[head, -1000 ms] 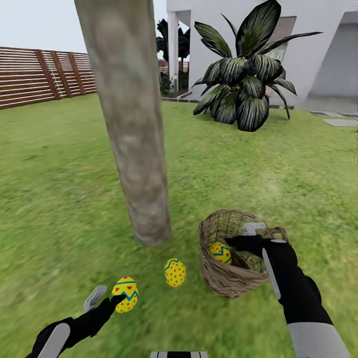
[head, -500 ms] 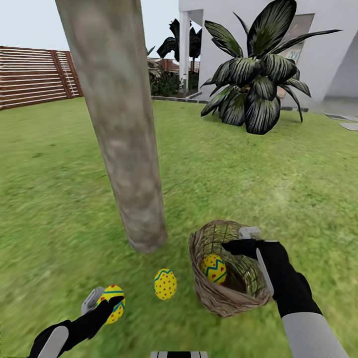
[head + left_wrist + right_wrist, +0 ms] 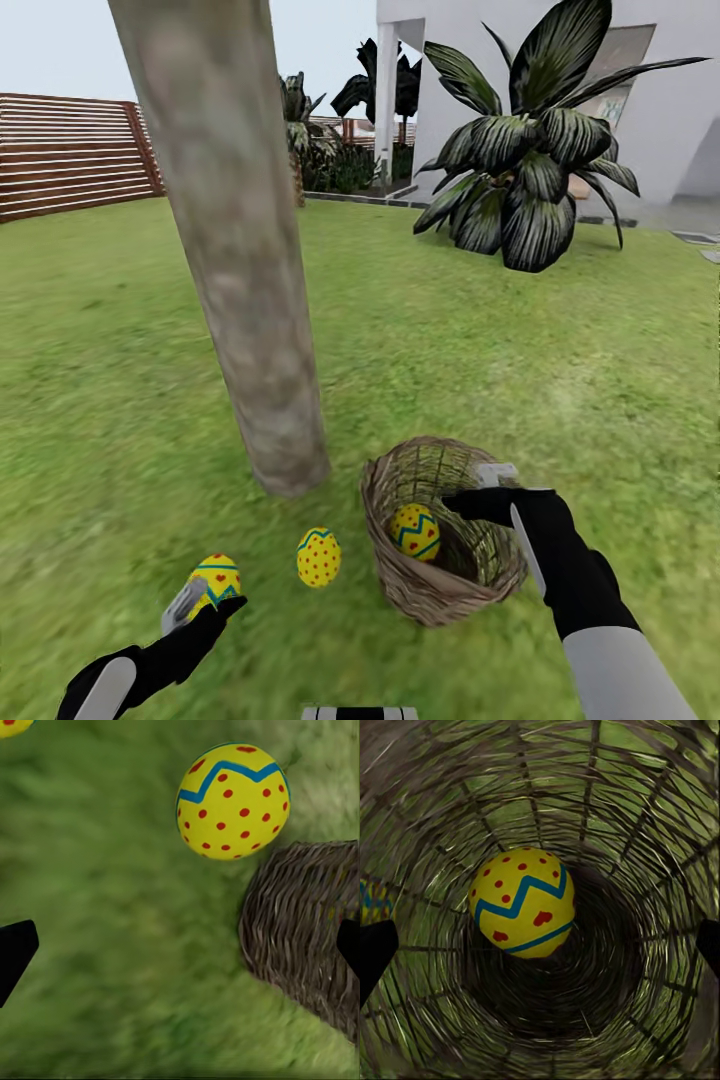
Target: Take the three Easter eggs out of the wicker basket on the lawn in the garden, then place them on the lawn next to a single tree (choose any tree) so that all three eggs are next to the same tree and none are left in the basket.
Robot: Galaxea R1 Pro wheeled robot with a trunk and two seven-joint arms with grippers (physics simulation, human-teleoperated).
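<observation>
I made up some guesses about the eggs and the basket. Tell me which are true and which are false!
1. One egg is inside the basket. True.
2. Two eggs lie on the grass near the tree. True.
3. The basket lies upside down. False: it is tilted, its opening facing up.
4. The right gripper holds an egg. False: it is open at the basket's rim.
5. The eggs are plain white. False: yellow, red dots, blue zigzag.

garden | lawn (image 3: 120, 400) | slat fence (image 3: 60, 150) | tree (image 3: 240, 250) | house wall (image 3: 660, 110)
</observation>
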